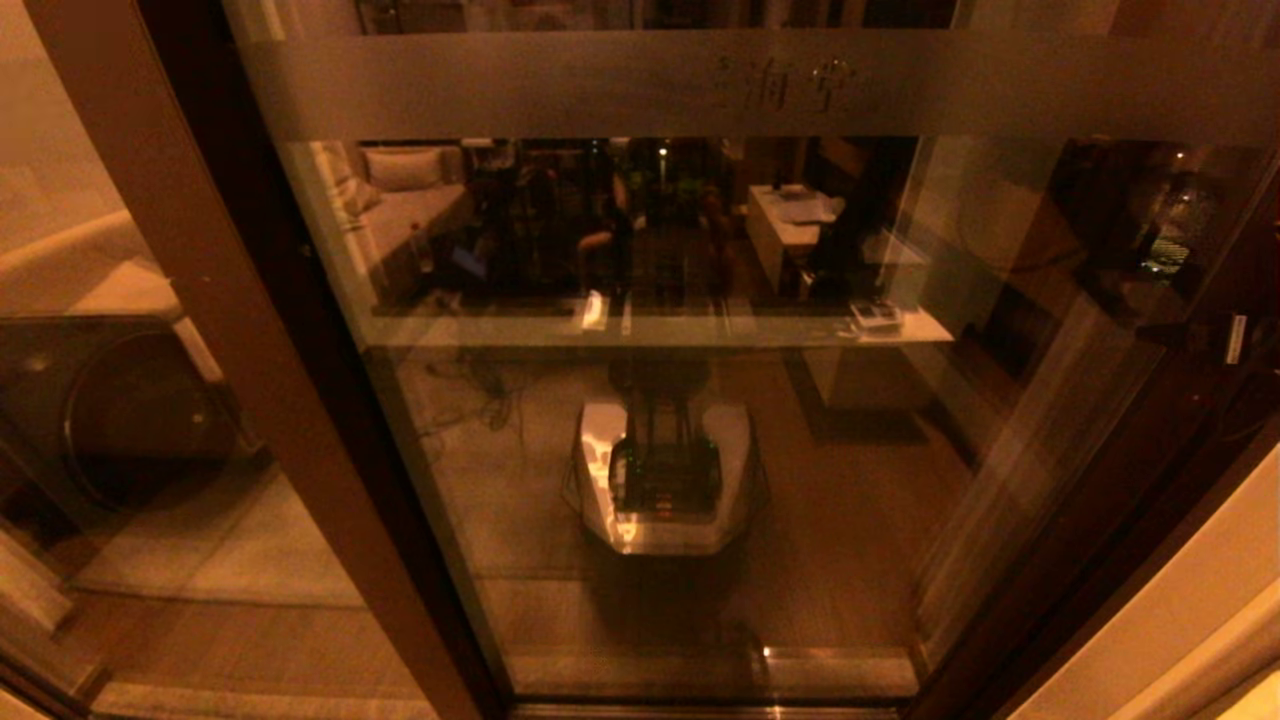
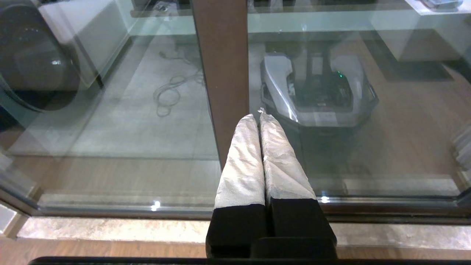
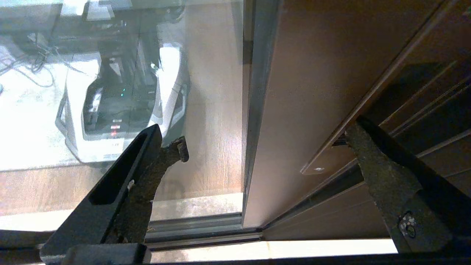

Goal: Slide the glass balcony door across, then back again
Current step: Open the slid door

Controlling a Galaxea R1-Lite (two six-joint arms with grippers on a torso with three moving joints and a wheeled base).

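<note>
The glass balcony door [image 1: 700, 420] fills the head view, with its frosted band and faint characters [image 1: 780, 85] along the top; only my right gripper shows there, dimly, at the right edge. In the right wrist view my right gripper [image 3: 268, 137] is open across the door's brown stile [image 3: 294, 92]. One finger [image 3: 154, 165] is in front of the glass, the other [image 3: 382, 176] is beside the slim recessed handle [image 3: 325, 160]. My left gripper [image 2: 256, 117] is shut with nothing in it. Its white-wrapped fingertips point at the glass just beside another brown stile [image 2: 220, 55].
A dark round-fronted machine [image 1: 130, 420] stands behind the glass on the left. The robot's own base is mirrored in the pane [image 1: 660, 470]. The floor track [image 3: 191, 224] and a pale stone sill [image 2: 110, 230] run along the door's foot. The dark jamb [image 3: 434, 95] adjoins the handle stile.
</note>
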